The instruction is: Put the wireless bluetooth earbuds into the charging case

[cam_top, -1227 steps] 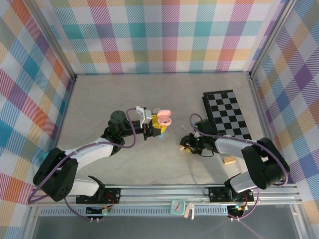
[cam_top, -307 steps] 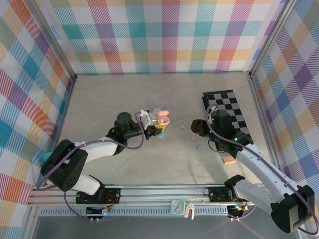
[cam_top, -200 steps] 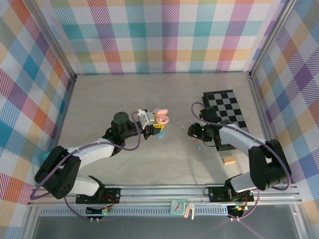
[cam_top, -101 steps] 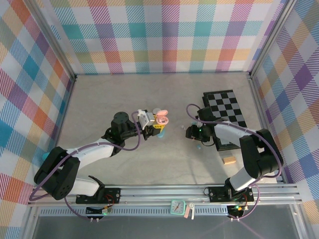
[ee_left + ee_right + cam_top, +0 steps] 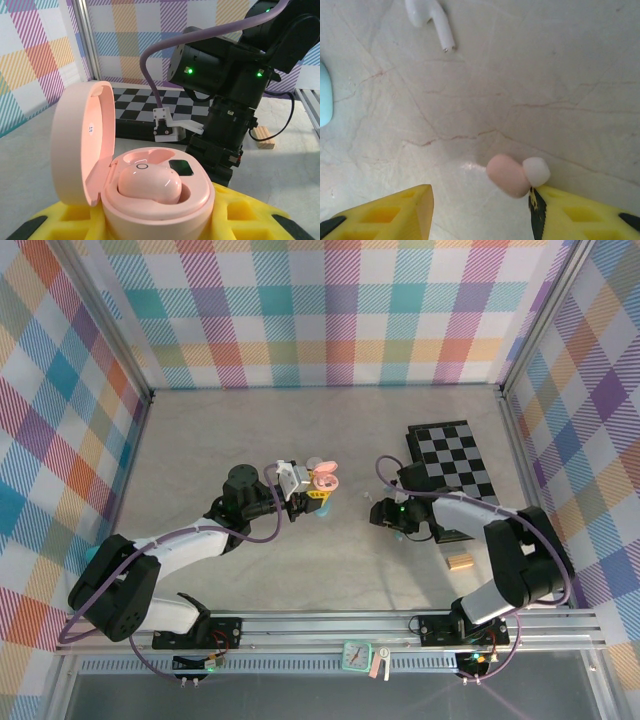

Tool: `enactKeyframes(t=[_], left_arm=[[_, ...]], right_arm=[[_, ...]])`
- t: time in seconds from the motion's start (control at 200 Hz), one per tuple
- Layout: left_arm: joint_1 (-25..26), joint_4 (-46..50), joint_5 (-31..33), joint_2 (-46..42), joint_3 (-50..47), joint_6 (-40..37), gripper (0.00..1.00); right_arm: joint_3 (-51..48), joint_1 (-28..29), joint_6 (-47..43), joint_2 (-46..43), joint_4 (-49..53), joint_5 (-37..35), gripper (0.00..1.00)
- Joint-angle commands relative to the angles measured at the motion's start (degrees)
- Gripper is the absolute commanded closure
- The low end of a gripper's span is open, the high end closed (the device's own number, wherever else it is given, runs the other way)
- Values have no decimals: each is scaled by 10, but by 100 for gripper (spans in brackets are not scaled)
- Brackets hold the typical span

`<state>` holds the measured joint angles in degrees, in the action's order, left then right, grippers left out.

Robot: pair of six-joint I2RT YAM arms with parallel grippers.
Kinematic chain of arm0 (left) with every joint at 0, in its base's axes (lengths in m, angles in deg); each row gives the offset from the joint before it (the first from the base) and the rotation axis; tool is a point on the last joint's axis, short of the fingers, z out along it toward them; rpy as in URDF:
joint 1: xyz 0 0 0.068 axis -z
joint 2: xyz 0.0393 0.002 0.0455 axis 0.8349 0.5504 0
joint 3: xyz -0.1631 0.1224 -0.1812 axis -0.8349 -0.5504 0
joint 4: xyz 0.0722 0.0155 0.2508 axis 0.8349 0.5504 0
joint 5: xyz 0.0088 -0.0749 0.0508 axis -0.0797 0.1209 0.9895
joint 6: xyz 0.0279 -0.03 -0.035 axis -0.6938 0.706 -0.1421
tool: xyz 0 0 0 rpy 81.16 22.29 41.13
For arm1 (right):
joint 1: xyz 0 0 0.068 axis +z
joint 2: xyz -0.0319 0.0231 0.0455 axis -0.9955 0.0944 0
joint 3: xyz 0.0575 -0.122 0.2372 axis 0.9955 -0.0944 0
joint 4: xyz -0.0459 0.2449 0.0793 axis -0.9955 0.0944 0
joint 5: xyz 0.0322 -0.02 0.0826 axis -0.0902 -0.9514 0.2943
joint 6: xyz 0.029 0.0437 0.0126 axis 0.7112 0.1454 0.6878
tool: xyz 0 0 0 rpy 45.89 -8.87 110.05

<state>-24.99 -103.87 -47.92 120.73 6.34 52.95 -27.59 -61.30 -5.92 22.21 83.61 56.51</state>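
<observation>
Pinching a pink case [image 5: 156,196], left hand [image 5: 319,494]; right hand [image 5: 480,210] spread (beside pink earbud [image 5: 507,175]).

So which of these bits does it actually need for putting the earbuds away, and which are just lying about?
Part of the job:
- pink case, open, with one pink earbud seated in it
- loose pink earbud
- white earbud
- light blue case, partly cut off at the picture's edge

Just lying about:
- checkerboard
- wooden block

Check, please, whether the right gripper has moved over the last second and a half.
Yes. The right gripper has shifted left and slightly toward the near side, away from the checkerboard.
</observation>
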Motion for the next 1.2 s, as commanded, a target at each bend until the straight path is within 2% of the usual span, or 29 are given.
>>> enactKeyframes(t=[0.0, 0.115, 0.24, 0.36, 0.58, 0.82, 1.195], left_arm=[[-6, -18, -11, -6, 5, -5, 70], [-17, -85, 10, 0, -20, 37, 71], [-58, -201, -15, 28, -46, 117, 71], [-83, -266, -15, 42, -66, 148, 72], [-112, -263, -6, 16, -86, 148, 72], [-131, -200, -2, -28, -88, 131, 73], [-133, -188, -2, -28, -87, 124, 73]], right_arm=[[4, 4, 1, -25, 36, -8, 46], [15, 6, -11, -45, 72, -37, 46], [58, 25, -57, -42, 136, -88, 45], [107, 60, -104, -17, 191, -156, 44], [161, 109, -157, 38, 229, -255, 47], [210, 153, -201, 112, 251, -349, 55], [256, 177, -221, 182, 280, -390, 60]])
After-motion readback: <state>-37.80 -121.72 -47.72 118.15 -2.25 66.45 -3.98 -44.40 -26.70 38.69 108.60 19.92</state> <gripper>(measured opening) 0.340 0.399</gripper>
